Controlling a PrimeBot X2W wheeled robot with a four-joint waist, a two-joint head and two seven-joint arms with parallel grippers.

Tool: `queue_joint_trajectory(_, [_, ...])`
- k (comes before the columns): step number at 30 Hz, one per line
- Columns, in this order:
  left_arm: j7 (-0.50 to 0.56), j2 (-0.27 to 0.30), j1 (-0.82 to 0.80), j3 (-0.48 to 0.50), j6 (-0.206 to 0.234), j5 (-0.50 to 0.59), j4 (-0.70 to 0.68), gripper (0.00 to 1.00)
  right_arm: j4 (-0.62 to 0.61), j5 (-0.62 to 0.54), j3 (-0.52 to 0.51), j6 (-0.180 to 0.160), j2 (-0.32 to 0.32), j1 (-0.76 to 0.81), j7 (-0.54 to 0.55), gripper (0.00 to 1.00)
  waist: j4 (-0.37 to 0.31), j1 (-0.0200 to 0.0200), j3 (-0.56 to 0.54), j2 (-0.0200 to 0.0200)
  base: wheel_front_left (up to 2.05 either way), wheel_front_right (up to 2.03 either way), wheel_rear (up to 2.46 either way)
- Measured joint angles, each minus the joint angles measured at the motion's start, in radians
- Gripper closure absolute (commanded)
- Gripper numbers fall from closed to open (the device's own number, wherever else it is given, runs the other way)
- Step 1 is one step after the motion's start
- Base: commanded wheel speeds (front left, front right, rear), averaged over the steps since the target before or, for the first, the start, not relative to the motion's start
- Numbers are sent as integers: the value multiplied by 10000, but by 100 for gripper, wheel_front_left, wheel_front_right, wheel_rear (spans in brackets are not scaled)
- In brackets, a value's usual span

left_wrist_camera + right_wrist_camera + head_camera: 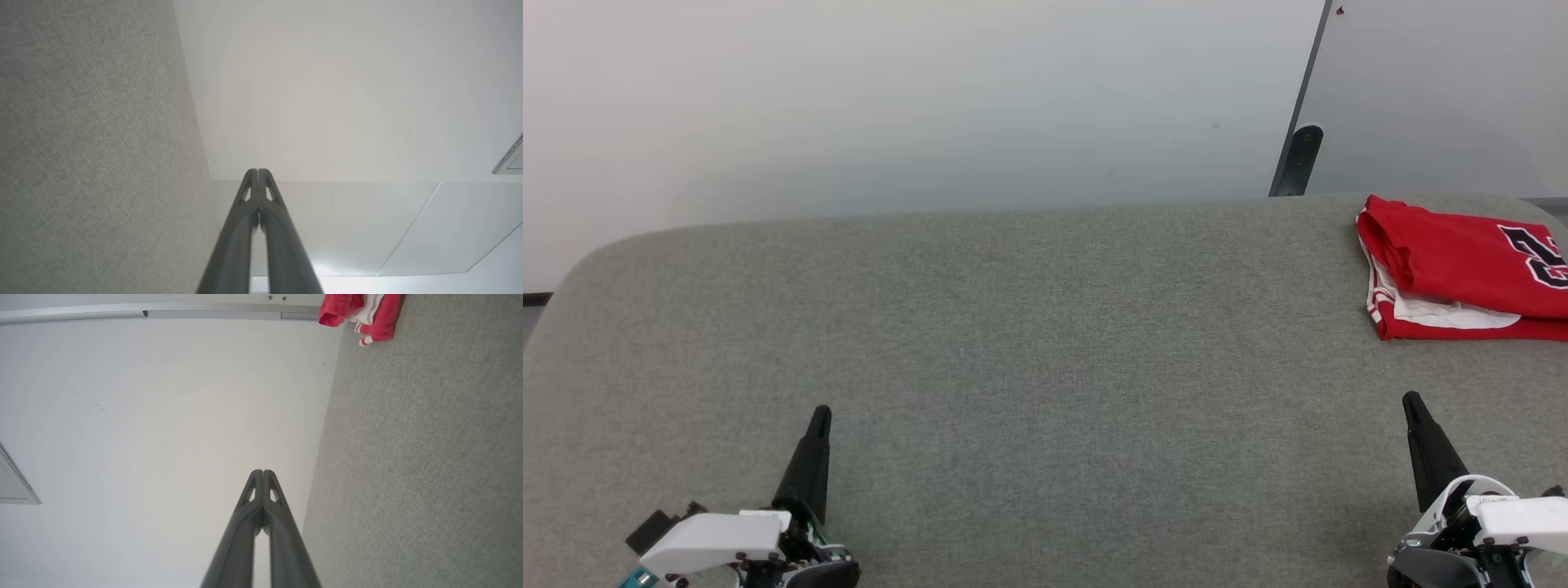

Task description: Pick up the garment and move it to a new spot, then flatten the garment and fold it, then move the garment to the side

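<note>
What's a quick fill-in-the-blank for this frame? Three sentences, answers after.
1. The garment lies folded near the far ____ corner of the grey surface.
2. The left gripper and the right gripper each have their fingers ____, holding nothing.
3. The garment's number print is ____ with a white outline.
Missing words: right; shut; black.

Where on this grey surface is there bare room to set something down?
The grey surface is bare from its left edge across the middle, between the left gripper and right gripper and back to the far edge. The far right corner is crowded: the folded jersey lies there.
</note>
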Motion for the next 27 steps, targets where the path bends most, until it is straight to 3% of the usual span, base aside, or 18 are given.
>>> queue_joint_trajectory(27, [0,0,0,4,0,0,0,100,0,0,0,0,0,1,0,100,0,0,0,0,0,0,0])
